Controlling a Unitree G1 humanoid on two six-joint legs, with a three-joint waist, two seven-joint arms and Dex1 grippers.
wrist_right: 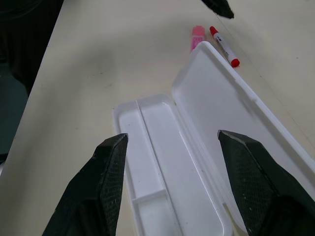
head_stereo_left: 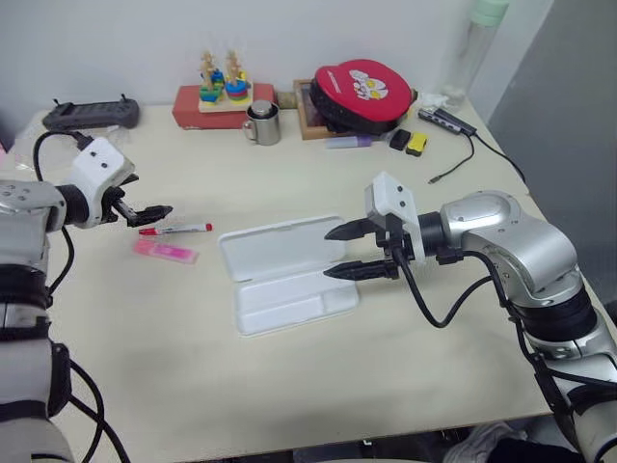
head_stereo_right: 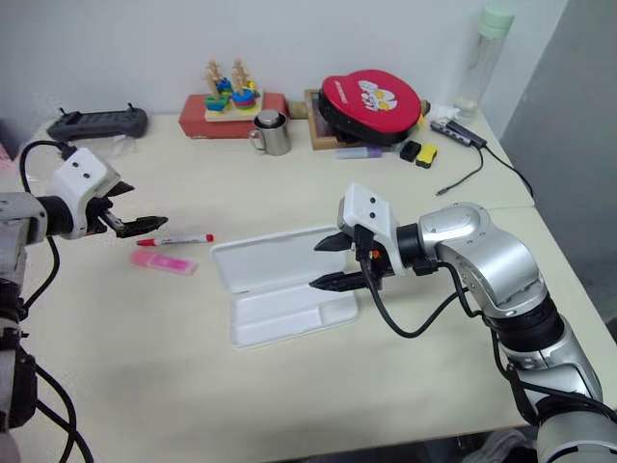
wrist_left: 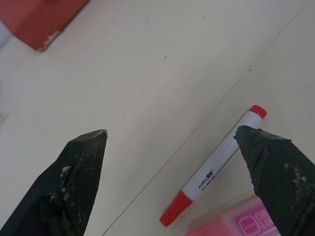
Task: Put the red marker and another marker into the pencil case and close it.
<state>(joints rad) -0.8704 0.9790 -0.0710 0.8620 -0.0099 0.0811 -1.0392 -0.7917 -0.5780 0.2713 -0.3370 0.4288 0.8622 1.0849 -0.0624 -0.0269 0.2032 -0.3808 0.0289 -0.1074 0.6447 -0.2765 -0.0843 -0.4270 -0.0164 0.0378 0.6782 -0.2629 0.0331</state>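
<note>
Red marker (head_stereo_left: pixel 175 230) on worktop (head_stereo_left: pixel 289 386), just beyond spread, empty left claw (head_stereo_left: pixel 159 210) | pink highlighter (head_stereo_left: pixel 166 252) beside it | case (head_stereo_left: pixel 285 274) lid-open under spread, empty right claw (head_stereo_left: pixel 339 253) | step: reaching marker | next: lower, straddle barrel, clench

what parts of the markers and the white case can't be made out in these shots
- Flat pink highlighter, left wrist view: mostly cut off by the picture's edge, partly behind a finger of the left gripper.
- Slim white red-capped marker, head views: barrel print too small to read.
- White plastic pencil case, right wrist view: near end cut off by the edge; one side behind a finger of the right gripper.
</note>
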